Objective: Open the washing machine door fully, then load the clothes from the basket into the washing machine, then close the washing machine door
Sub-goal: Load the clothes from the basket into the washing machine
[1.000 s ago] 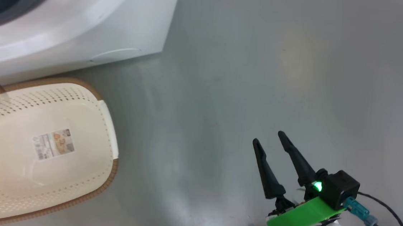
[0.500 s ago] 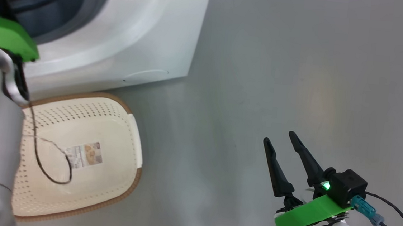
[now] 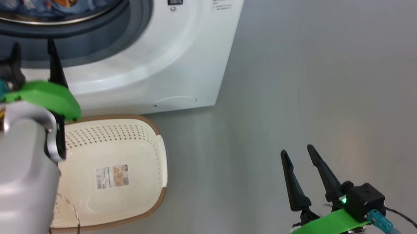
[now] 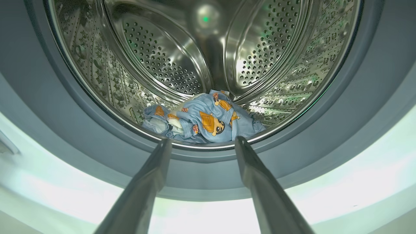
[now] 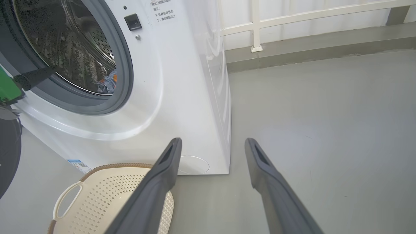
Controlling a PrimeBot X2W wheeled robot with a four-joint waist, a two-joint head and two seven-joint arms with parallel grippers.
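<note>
Left gripper [image 4: 203,143]: two long dark fingers spread wide, nothing btwn them, tips just at the lower lip of the drum opening. Straight past the tips, low down, lies the soft light-blue bundle of clothes [image 4: 208,120] w/ orange-brown cartoon bears & a cream bit on its left side. The bundle is apart from the fingers. It rests on the bottom of the perforated steel drum [image 4: 156,65], just behind the grey rubber gasket [image 4: 65,130]. It's wider than tall. In the left wrist view its long axis runs side to side across the drum bottom, approx. centred btwn the two fingers. Lots of bare drum above & behind it.

Right gripper [image 3: 297,150]: fingers also spread wide, nothing held. It hangs over bare grey floor [image 3: 308,84], well apart from everything, off to the right of the white boxy front-loading washing machine [image 3: 191,56]. Open room all round it. A white railing [image 5: 256,26] stands far back.

The small cream-white perforated plastic basket [image 3: 117,139] w/ brown woven-look rim sits on the floor right against the machine's front foot, below the opening & partly under the left arm. The label sticker [image 3: 112,176] on its base is in plain sight. Can't tell its long axis, since the arm covers one end.
</note>
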